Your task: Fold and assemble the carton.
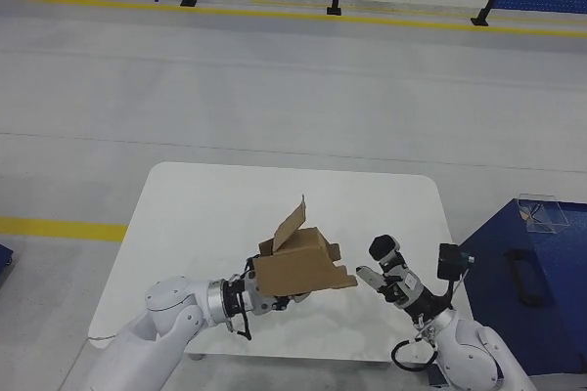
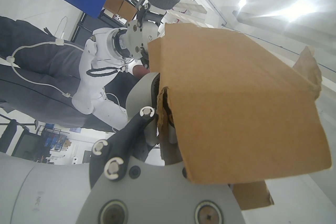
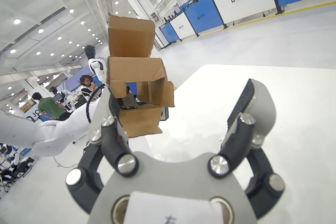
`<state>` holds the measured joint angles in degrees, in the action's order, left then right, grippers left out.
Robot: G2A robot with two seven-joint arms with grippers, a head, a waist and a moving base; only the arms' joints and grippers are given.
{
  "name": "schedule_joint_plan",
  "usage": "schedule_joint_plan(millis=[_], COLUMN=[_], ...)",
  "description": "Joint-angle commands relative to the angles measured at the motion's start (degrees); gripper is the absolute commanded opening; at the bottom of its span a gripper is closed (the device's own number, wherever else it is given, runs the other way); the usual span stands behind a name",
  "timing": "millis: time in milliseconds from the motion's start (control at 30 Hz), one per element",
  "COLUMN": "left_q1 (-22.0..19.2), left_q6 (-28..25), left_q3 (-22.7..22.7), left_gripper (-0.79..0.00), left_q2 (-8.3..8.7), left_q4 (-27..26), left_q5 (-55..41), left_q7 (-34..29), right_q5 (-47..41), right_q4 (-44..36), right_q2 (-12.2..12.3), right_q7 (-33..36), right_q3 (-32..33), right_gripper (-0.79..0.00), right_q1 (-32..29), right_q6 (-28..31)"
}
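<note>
One brown carton (image 1: 298, 266), end flaps open

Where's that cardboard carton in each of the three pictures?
Top view: carton over the table's near edge, in the left gripper.
Left wrist view: close up, clamped in that gripper.
Right wrist view: beyond the open right gripper, above the table.
Shared landmark: the right gripper, facing the carton's open end.

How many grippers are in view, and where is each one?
2. The left gripper holds the carton above the table; the right gripper, open, is close to the carton's open end.
</note>
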<state>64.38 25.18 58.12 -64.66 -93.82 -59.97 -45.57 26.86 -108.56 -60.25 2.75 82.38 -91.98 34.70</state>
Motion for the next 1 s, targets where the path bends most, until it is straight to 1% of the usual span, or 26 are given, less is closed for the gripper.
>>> schedule_joint_plan(millis=[0,133,333,533,633,767,967], left_q1=[0.07,0.35,0.48,0.79,0.94,1.13,1.31], left_q6=[-0.11,-0.83,-1.3,-1.7,-1.79,-2.19,-3.3], left_q3=[0.01,-0.41,-1.38,-1.31,-1.17,-0.9,-0.57], left_gripper=[-0.785,-0.785,-0.785,-0.785,-0.785,-0.785,-0.785], left_q2=[-0.06,-0.16,-0.1,-0.1,-0.1,-0.1,-0.08], left_q4=[0.08,-0.37,-1.09,-1.31,-1.42,-1.42,-1.56], left_q5=[0.05,1.31,5.07,5.73,5.82,5.99,6.74], left_q7=[0.42,0.68,-1.16,-1.9,-2.16,-2.59,-3.32], right_q5=[-0.02,1.64,2.7,3.61,3.8,4.1,3.17], right_q4=[-0.32,0.19,2.07,2.89,2.86,2.19,1.45], right_q2=[0.01,-0.18,-0.77,-1.21,-1.35,-1.37,-1.16], right_q7=[0.9,2.59,2.97,3.58,3.62,2.41,1.2], right_q3=[-0.15,-1.71,-4.88,-6.87,-7.54,-6.96,-4.04], right_gripper=[0.0,0.0,0.0,0.0,0.0,0.0,0.0], right_q1=[-0.69,0.2,3.36,5.31,5.49,4.77,2.87], right_q6=[0.57,-0.02,-1.62,-2.86,-2.35,-1.07,0.27])
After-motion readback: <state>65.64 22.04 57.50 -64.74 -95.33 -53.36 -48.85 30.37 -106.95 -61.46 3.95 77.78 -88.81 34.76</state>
